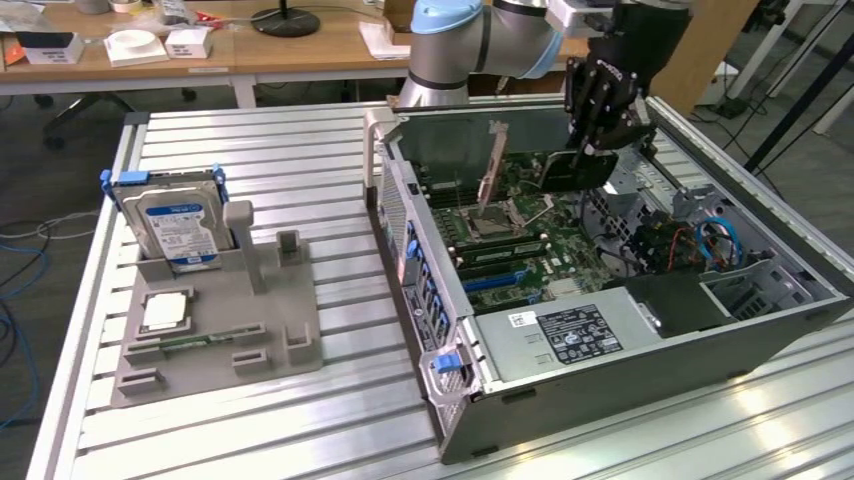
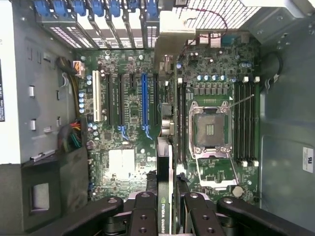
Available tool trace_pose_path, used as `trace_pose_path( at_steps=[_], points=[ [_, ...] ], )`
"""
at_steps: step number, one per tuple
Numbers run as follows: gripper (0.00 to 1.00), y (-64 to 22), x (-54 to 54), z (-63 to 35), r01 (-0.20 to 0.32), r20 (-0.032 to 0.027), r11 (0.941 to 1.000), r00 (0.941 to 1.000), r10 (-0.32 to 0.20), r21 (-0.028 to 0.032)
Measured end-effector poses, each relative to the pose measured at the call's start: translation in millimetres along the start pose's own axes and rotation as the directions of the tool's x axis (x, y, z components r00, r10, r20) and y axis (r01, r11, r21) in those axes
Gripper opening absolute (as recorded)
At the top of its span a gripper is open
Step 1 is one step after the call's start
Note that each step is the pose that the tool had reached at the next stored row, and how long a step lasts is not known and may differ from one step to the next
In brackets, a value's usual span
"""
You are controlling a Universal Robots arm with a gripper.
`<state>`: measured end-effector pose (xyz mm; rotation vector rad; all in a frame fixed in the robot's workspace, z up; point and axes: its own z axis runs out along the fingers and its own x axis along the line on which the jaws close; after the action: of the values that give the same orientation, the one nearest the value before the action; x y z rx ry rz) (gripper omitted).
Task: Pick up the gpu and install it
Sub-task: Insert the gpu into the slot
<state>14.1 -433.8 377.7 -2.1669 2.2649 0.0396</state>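
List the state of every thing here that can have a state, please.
gpu: held edge-on by the fingers above the motherboard, not seated.
Gripper: shut on the gpu, inside the case.
Computer case: lying on its side, panel off.
Processor socket: empty.
Hard drive: standing upright in the grey holder.

The end effector [image 2: 170,206] fingers [image 2: 143,216] run off the wrist picture's edge, hiding the gpu's [image 2: 164,167] gripped end.

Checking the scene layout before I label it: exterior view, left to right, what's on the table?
Hard drive standing in the grey fixture → open computer case → gripper above the case, shut on the gpu.
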Motion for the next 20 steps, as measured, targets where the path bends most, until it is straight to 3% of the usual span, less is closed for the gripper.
trace_pose_path(
  at_steps=[13,20],
  points=[
    [0.26,-0.3,-0.4,23.4,0.000,0.0003,1.0000,1.0000,0.000,0.0023],
    [0.26,-0.3,-0.3,26.5,0.000,-0.0001,1.0000,1.0000,0.000,0.0022]
  ],
)
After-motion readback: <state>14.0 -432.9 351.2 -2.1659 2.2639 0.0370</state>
